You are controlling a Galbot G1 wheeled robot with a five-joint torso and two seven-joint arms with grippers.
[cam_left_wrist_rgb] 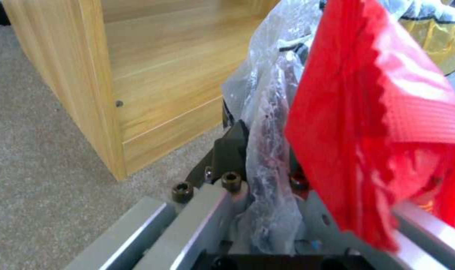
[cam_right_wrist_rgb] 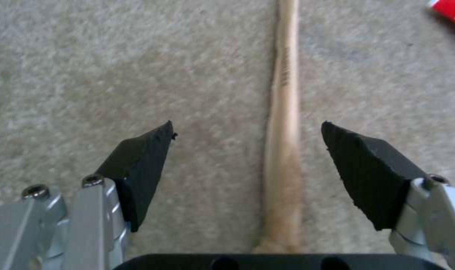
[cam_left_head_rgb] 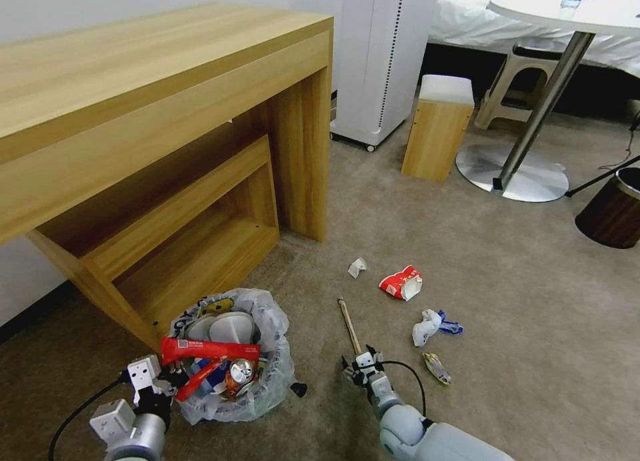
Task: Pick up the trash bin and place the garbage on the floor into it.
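The trash bin (cam_left_head_rgb: 273, 317), lined with crinkly plastic, stands on the floor (cam_left_head_rgb: 507, 294) by the desk's leg, heaped with a red wrapper (cam_left_head_rgb: 207, 349), a can and white slippers. My left gripper (cam_left_head_rgb: 175, 375) is shut on the bin's rim; up close, its jaws (cam_left_wrist_rgb: 267, 157) pinch the plastic liner (cam_left_wrist_rgb: 267, 75) beside the red wrapper (cam_left_wrist_rgb: 377, 112). My right gripper (cam_left_head_rgb: 363, 366) hangs open low over the wooden stick (cam_left_head_rgb: 349, 326); the stick (cam_right_wrist_rgb: 282, 150) lies between the black pads (cam_right_wrist_rgb: 137, 165). More garbage lies to the right: crumpled paper (cam_left_head_rgb: 357, 267), a red-white carton (cam_left_head_rgb: 402, 282), a white-blue plastic wrapper, a flattened scrap (cam_left_head_rgb: 437, 367).
A wooden desk (cam_left_head_rgb: 167, 101) with a low shelf stands close on the left. Behind are a white cabinet (cam_left_head_rgb: 383, 47), a wooden box stool (cam_left_head_rgb: 437, 131), a round table's metal base (cam_left_head_rgb: 513, 174) and a brown bin (cam_left_head_rgb: 610, 211) at the right edge.
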